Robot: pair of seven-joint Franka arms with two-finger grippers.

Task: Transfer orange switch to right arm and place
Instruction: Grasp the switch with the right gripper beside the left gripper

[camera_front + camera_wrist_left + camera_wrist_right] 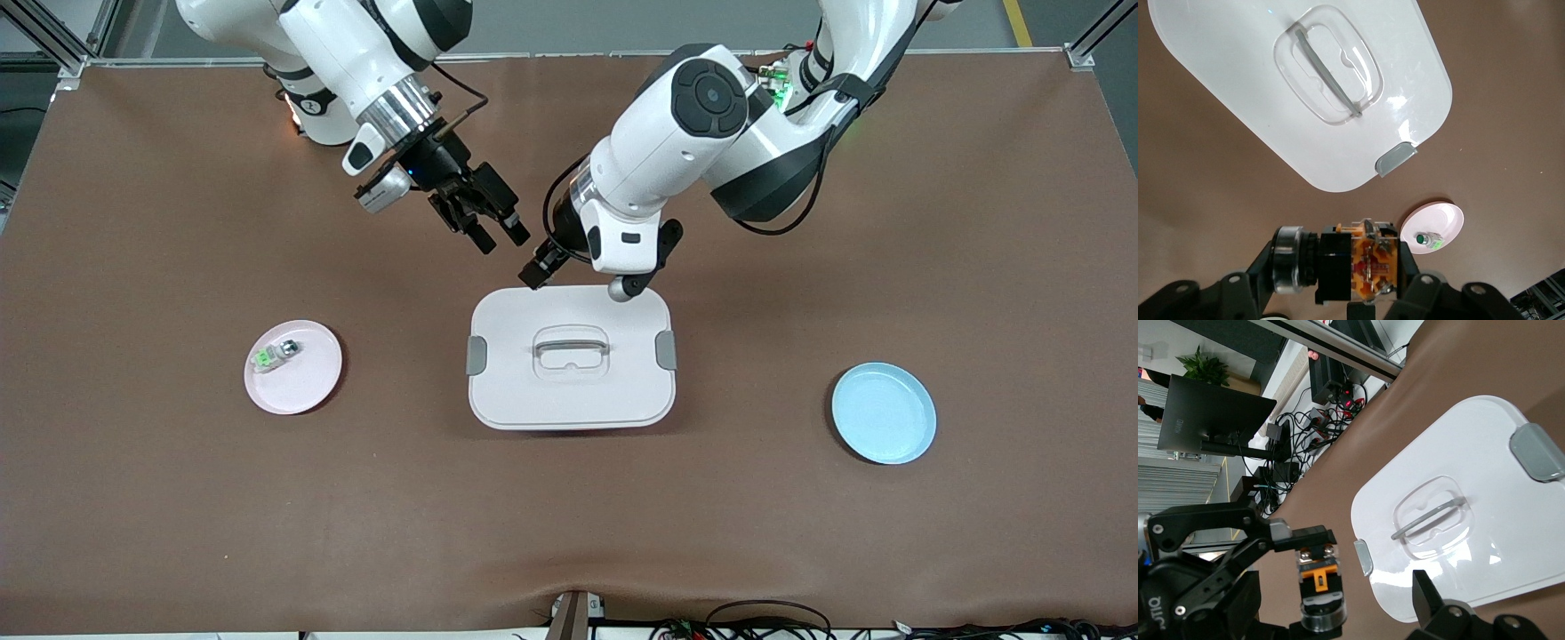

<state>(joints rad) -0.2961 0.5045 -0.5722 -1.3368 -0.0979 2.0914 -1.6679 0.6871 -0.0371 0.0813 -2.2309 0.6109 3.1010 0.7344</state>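
Item: switch (1361, 263). Black block with an orange face and a metal collar at one end, clamped in the left gripper (1361, 267), jaws closed on its sides. Held in the air over the table just at the edge of the box lid (569, 356) that is farther from the front camera.

Item: left gripper (front view) (540, 267). Its arm reaches in from the left arm's end and angles down toward the table's middle; the switch barely shows from this camera.

Item: right gripper (489, 222). Fingers spread wide, nothing between them; hangs over bare table close to the left gripper, tips pointed toward it. In the right wrist view the switch (1319, 587) sits just ahead of its open fingers, not yet between them.

Item: pink plate (293, 367). Toward the right arm's end; carries a small pale block with a green face (271, 356) (not the task's thing).

Item: blue plate (884, 412). Toward the left arm's end, nothing on it.

Step in hand: handover, approach stage. The two grippers are near but apart.

Next move calls for: the right gripper closing the gap so its fingers straddle a free part of the switch, likely the collar end, then clamping before the left lets go. Placing comes after.
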